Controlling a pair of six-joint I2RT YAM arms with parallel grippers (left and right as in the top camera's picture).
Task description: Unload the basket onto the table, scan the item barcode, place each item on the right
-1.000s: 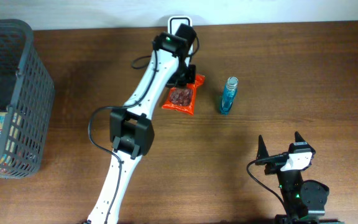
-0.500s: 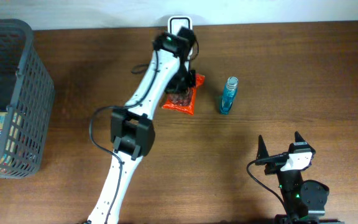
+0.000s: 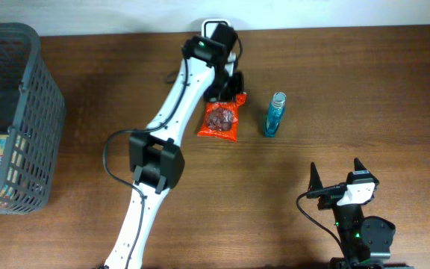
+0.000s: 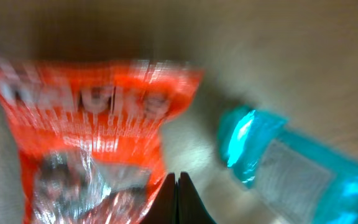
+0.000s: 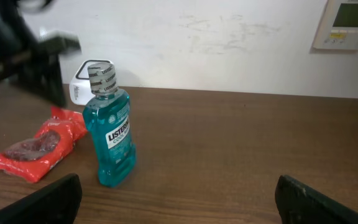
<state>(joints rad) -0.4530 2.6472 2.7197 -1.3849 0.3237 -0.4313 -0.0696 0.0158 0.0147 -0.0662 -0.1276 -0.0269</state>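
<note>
One orange snack bag (image 3: 221, 119) with dark bits pictured on it is laid flat on the table (image 3: 364, 75), beside a blue bottle (image 3: 274, 116). The left gripper (image 4: 178, 188) is pressed shut at the bag's top edge, though a pinch cannot be told; the right gripper (image 3: 336, 173) is spread wide, well apart. The bottle's label is readable only from the right wrist.

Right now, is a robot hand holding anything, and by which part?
Nothing is held. The left gripper is shut empty by the orange snack packet; the right gripper is open, empty.
</note>
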